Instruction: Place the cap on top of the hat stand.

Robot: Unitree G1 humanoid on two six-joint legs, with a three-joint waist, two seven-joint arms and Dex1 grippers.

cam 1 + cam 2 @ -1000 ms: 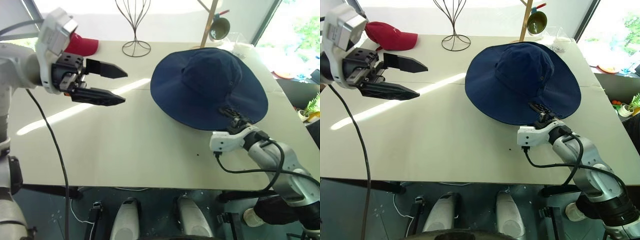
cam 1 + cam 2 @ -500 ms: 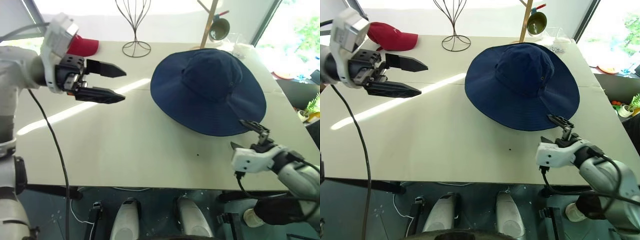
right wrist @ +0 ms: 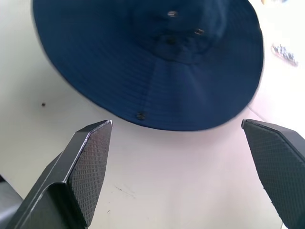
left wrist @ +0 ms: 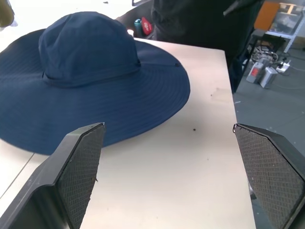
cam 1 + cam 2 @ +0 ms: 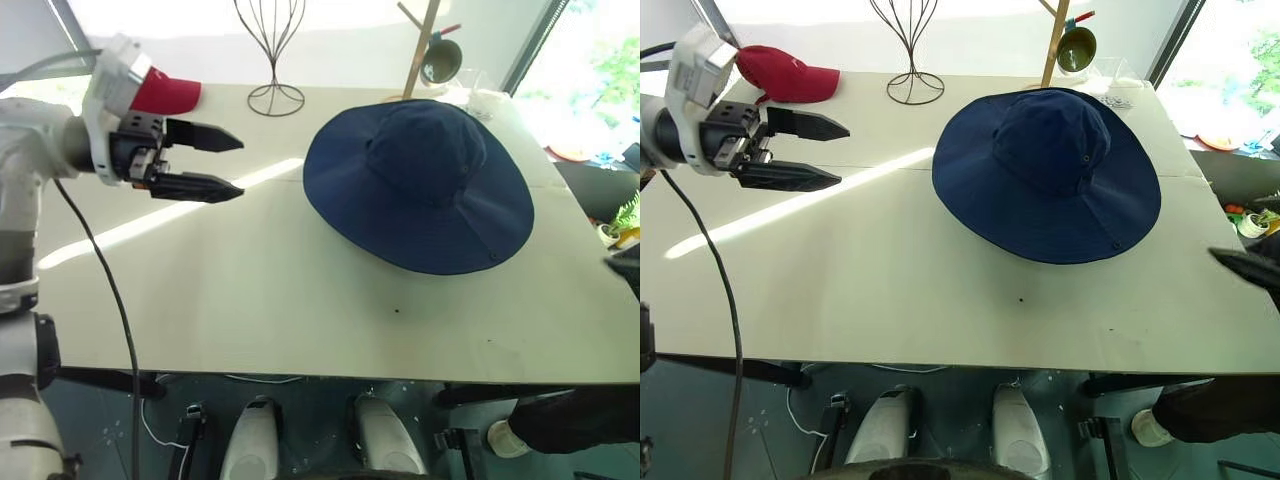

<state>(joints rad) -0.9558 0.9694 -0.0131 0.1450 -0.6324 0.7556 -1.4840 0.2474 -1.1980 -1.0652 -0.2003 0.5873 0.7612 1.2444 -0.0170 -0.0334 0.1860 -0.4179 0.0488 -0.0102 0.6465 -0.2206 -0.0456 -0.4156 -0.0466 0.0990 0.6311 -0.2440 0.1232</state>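
Left eye view, risks first. My left gripper (image 5: 240, 167) hovers above the table (image 5: 250, 280), level and pointing toward the cap, its fingers spread wide with nothing between them. A careless sweep from here could clip the red baseball cap (image 5: 165, 95) or the tall wire stand (image 5: 272, 60) behind it.

The cap (image 5: 420, 185) rests crown-up at mid-table with its wide brim spread flat all round. Whatever lies under the crown is hidden, so I cannot confirm its seating. If it is off-centre, I judge the floppy brim may drag it askew.

My right gripper (image 3: 176, 125) is poised off the near brim, spread wide and empty. Closing in could snag the fabric.
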